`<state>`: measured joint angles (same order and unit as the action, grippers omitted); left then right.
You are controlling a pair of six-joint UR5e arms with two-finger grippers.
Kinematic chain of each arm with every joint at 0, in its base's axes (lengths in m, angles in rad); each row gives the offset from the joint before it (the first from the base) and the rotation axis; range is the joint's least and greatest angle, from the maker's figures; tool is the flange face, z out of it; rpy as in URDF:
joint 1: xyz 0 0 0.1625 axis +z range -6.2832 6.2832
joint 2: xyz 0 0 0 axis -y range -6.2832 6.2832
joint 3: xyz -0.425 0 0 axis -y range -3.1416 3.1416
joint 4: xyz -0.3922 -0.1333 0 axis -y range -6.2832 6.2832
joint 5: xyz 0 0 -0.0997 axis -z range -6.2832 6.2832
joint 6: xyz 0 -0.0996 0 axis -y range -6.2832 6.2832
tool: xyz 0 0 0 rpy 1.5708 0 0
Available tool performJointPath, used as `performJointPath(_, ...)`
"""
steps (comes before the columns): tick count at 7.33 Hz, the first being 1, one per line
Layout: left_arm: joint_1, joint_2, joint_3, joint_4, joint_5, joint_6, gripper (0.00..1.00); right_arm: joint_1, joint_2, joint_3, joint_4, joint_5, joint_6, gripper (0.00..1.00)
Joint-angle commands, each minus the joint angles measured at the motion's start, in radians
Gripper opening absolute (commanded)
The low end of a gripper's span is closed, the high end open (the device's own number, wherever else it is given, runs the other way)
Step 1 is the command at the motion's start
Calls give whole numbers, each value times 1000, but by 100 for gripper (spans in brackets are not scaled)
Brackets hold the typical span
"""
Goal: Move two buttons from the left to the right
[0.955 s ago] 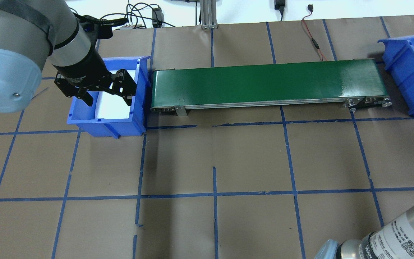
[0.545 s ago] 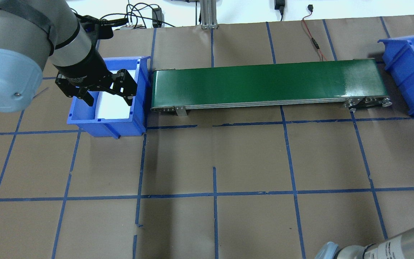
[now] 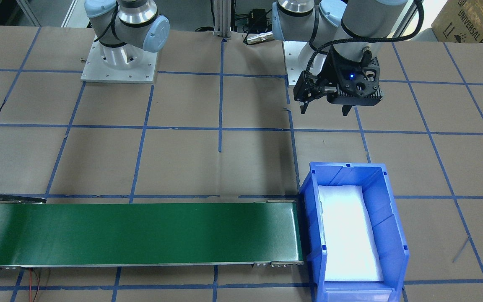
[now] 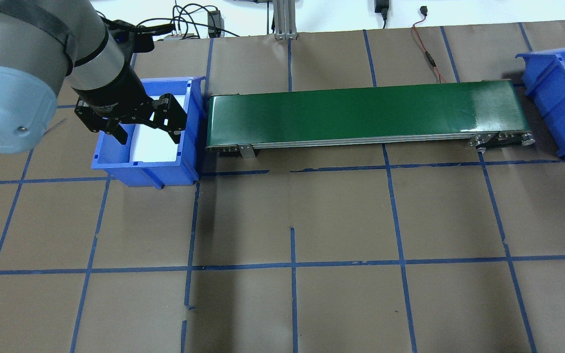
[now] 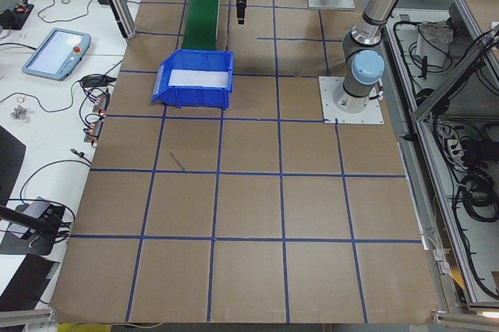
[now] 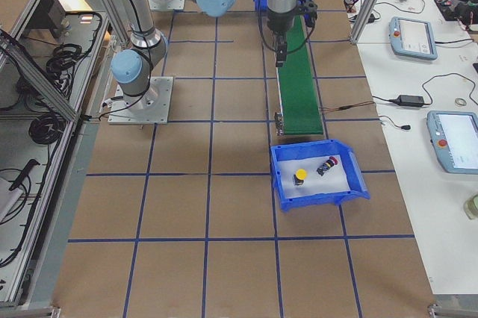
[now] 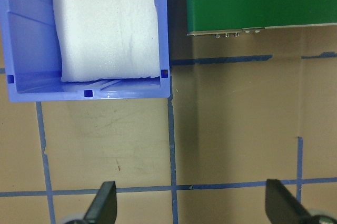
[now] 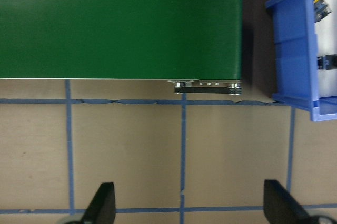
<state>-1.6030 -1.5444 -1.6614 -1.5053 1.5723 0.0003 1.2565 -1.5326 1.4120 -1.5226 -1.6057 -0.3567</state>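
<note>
The yellow-capped button [image 6: 300, 176] and the red button [image 6: 327, 165] lie on white foam in the right blue bin [image 6: 284, 184]. Dark parts of them show at the edge of the right wrist view [image 8: 325, 62]. My right gripper [image 8: 190, 205] is open and empty. It hangs high over the paper in front of the belt's right end, left of that bin [image 8: 289, 34], and also shows in the exterior right view [image 6: 280, 53]. My left gripper [image 4: 147, 136] is open and empty, high above the near end of the left blue bin [image 4: 111, 164].
A green conveyor belt [image 4: 361, 110] runs between the two bins. The left bin [image 3: 308, 184] holds only a white foam pad [image 7: 105, 24]; I see no button in it. Brown paper with blue tape lines covers the table. Cables lie at the far edge.
My right arm has left the bottom right corner of the overhead view. A dark part now shows at that view's upper right edge, over the right bin. My left gripper has barely moved.
</note>
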Motion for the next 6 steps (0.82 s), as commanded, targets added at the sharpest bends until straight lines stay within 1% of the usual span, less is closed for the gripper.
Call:
performJointPath(1, 0, 1, 0, 1, 2, -3, 100, 244, -2, 12, 36, -7, 164, 100)
performJointPath(2, 0, 1, 2, -1, 5, -6, 100, 298, 27, 63, 24, -2, 250, 100)
performJointPath(3, -1, 1, 3, 2, 6, -8, 100, 304, 11, 108, 18, -2, 269, 100)
performJointPath(4, -2, 3, 6, 2, 9, -5, 100, 310, 9, 126, -5, 0, 271, 100)
performJointPath(6, -3, 4, 12, 4, 8, -13, 100, 311, 8, 130, -5, 0, 271, 100)
